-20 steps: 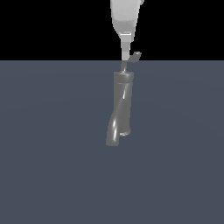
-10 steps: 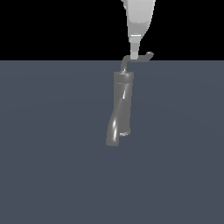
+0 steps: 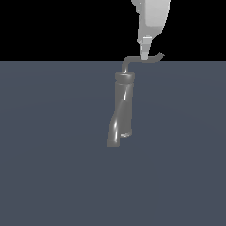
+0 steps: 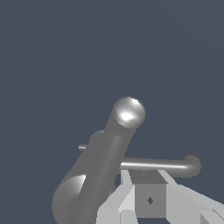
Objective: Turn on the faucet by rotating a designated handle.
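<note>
The faucet [image 3: 123, 103] is a tall glossy grey cylinder standing upright, with a thick curved spout [image 3: 114, 132] slanting down its front. The handle [image 3: 152, 58] is a thin L-shaped rod that rises from the cylinder's top and runs horizontally toward the exterior view's right, ending in a small upturned tip. My gripper [image 3: 145, 55] comes down from above with its fingers together, and the fingertips rest against the rod's horizontal part. In the wrist view the handle [image 4: 105, 153] runs in front, the spout [image 4: 166, 165] crosses behind it, and the gripper [image 4: 141, 186] sits right by the rod.
A flat dark blue-grey floor [image 3: 53, 167] surrounds the faucet on all sides. Nothing else stands on it.
My gripper has moved toward the exterior view's right. The handle has swung with it, and its horizontal part now reaches further to the right.
</note>
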Robot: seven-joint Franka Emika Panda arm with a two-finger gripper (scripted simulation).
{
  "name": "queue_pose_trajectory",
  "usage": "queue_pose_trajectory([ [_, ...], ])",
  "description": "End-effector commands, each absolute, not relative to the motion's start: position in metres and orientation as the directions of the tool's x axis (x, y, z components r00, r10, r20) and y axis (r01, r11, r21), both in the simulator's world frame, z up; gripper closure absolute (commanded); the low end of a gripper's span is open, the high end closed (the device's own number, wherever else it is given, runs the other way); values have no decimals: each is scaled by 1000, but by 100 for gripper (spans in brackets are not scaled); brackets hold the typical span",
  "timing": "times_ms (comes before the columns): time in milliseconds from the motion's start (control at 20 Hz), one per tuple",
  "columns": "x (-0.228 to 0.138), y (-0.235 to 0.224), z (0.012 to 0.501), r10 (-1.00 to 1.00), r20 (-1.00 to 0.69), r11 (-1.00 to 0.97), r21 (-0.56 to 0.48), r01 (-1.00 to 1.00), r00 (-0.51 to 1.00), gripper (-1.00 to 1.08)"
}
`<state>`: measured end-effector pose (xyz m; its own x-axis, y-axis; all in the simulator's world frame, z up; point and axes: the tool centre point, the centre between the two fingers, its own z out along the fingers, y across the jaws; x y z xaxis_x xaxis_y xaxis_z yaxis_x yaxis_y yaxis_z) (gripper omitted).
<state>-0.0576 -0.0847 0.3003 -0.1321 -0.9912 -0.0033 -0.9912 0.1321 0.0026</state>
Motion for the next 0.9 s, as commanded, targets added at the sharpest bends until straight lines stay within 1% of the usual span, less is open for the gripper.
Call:
queue_pose_trajectory([
  [0, -59, -121, 300, -982, 0, 189, 0, -982, -189, 108],
  [50, -56, -87, 300, -991, -4, 132, 2, -991, -132, 108],
  [850, -11, -117, 300, -986, -2, 166, 1, -986, -166, 108],
])
